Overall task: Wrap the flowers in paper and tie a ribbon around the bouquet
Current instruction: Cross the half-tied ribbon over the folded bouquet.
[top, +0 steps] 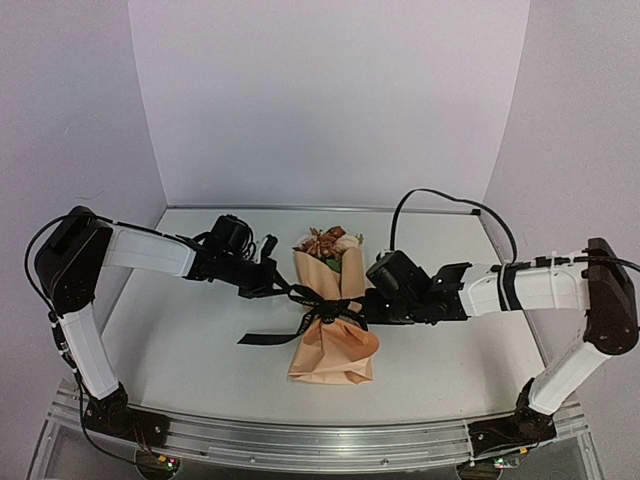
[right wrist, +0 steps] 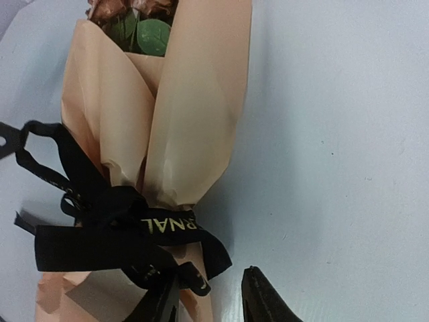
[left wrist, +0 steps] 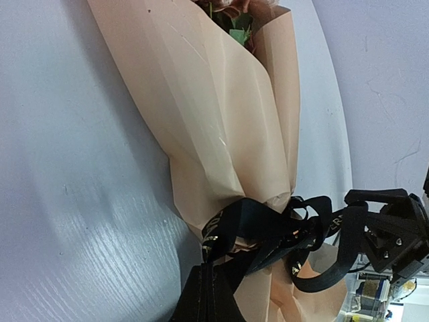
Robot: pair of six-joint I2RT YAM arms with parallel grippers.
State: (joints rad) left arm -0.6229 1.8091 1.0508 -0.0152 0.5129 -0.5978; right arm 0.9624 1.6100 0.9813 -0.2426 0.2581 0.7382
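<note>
The bouquet [top: 330, 345], a tan-peach paper [left wrist: 214, 114] cone, lies in the middle of the table with the flowers [top: 325, 243] showing at its far end. The black ribbon [top: 318, 305] is knotted around its waist, and one tail trails left across the table. My left gripper [left wrist: 208, 295] is shut on a ribbon [left wrist: 255, 221] strand at the bouquet's left side. My right gripper [right wrist: 211, 302] is open at the bouquet's right side. A short end of the ribbon [right wrist: 161, 225] lies loose by its left finger. Green leaves [right wrist: 151, 33] peek out of the cone's mouth.
White walls close in the table at the back and on both sides. An aluminium rail [top: 320, 440] runs along the near edge between the arm bases. The right arm's black cable [top: 440, 195] loops above the table at the back right.
</note>
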